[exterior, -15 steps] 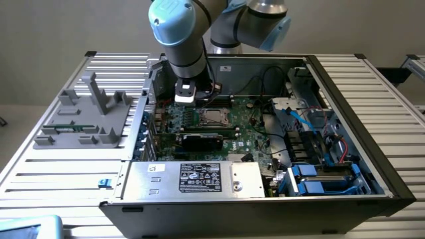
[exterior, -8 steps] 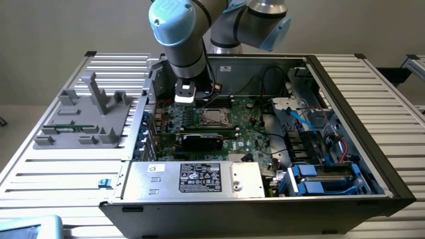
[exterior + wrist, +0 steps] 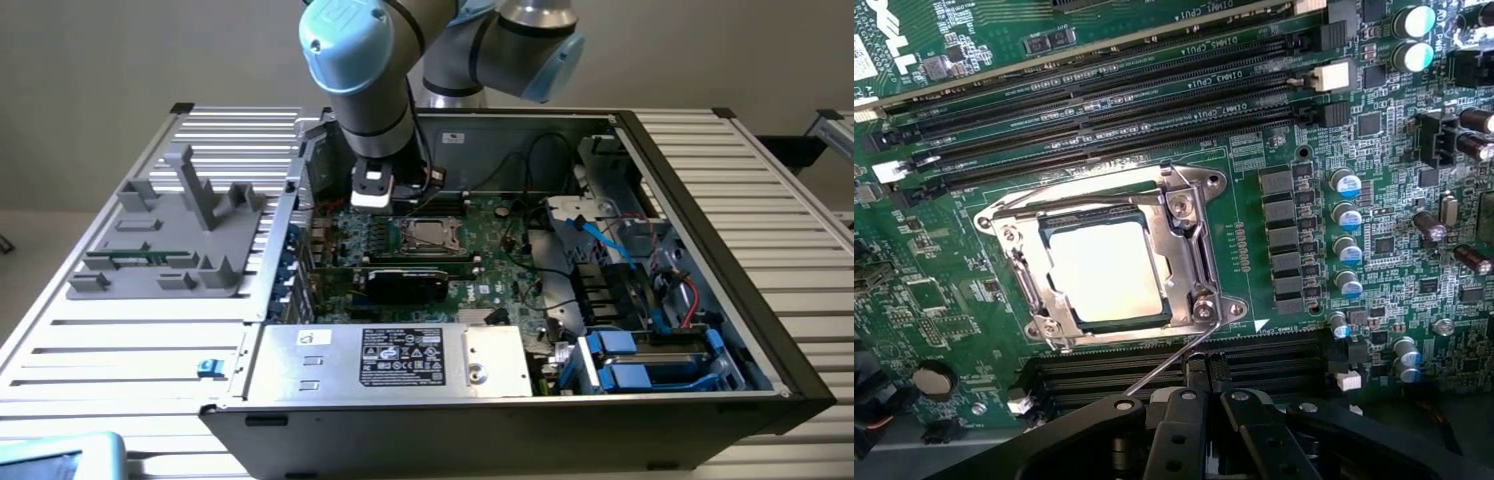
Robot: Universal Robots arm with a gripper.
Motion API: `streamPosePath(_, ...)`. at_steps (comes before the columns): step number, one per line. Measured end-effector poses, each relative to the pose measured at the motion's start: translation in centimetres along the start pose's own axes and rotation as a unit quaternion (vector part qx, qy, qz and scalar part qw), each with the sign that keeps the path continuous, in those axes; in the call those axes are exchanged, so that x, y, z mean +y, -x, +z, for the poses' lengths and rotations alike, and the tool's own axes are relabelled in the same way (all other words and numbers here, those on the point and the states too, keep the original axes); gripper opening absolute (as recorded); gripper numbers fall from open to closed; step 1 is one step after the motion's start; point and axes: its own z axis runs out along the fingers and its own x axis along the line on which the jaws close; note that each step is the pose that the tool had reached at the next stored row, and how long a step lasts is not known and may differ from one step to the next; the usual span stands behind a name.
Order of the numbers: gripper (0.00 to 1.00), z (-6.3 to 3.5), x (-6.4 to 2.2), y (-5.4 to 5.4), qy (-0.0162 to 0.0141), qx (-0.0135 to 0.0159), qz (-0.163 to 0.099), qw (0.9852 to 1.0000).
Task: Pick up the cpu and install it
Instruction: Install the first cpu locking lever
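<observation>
Shut narrow, with nothing between its fingers, the claw point(image 3: 379, 203) hangs on the arm point(image 3: 367, 80) inside the open computer case point(image 3: 767, 340). It sits low over the green motherboard point(image 3: 507, 275), toward the far side of the case. The cpu point(image 3: 427, 233) lies flat in its socket on that board, just beside the claw toward the exterior view's right and apart from it. Nearer the camera, a black card point(image 3: 407, 283) stands across the board, and nearer again is a silver box with a white label point(image 3: 387, 358). Blue drive bays point(image 3: 654, 365) occupy the near corner on the exterior view's right. Outside the case, on the exterior view's left, a grey fixture point(image 3: 174, 235) stands on the slatted table point(image 3: 120, 345).

In the wrist view, the claw point(image 3: 1204, 388) has its two dark fingers point(image 3: 1179, 430) pressed close together, empty. The cpu point(image 3: 1104, 270) shows its pale metal top, seated level in the socket. A silver frame point(image 3: 1189, 195) surrounds it on the motherboard point(image 3: 944, 290). A thin wire lever point(image 3: 1164, 365) runs out from the frame's corner toward the fingers; whether it touches them I cannot tell. Long black memory slots point(image 3: 1104, 85) lie on the side of the socket away from the claw, and more lie between socket and claw. A row of silver-topped capacitors point(image 3: 1347, 215) stands beside the socket.
</observation>
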Motion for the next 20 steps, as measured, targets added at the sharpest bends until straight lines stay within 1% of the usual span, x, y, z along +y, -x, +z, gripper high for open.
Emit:
streamPosePath(7, 0.11, 0.07, -0.01, -0.17, -0.0003, 0.0011, 0.004, 1.0000)
streamPosePath(9, 0.11, 0.07, 0.01, -0.18, 0.0001, 0.0009, 0.005, 1.0000)
streamPosePath(13, 0.11, 0.05, 0.06, -0.19, 0.0011, -0.0004, 0.009, 1.0000)
streamPosePath(15, 0.11, 0.07, 0.07, -0.18, 0.0002, -0.0005, 0.010, 1.0000)
streamPosePath(18, 0.11, 0.08, 0.07, -0.19, -0.0030, -0.0009, 0.011, 0.9999)
streamPosePath(20, 0.11, 0.08, 0.06, -0.19, -0.0033, -0.0005, 0.012, 0.9999)
